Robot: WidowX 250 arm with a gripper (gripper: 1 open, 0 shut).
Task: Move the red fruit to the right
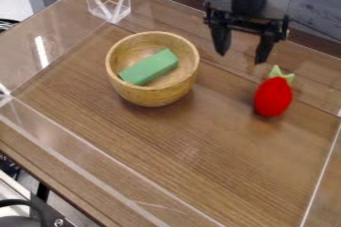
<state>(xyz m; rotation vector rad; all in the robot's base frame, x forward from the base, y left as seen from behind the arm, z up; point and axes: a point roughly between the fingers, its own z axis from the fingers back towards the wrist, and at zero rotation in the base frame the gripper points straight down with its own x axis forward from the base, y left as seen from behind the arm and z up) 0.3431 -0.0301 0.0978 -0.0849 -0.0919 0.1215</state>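
Observation:
The red fruit [272, 96], a small toy strawberry with a green leafy top, lies on the wooden table at the right. My gripper [244, 45] hangs above and to the left of it, pointing down, open with nothing between its black fingers [221, 42]. A clear gap separates the fingers from the strawberry.
A wooden bowl [154, 68] holding a flat green block [148, 68] stands left of the strawberry. Clear plastic walls [40, 52] fence the table [186, 141], with a small clear stand [110, 5] at the back left.

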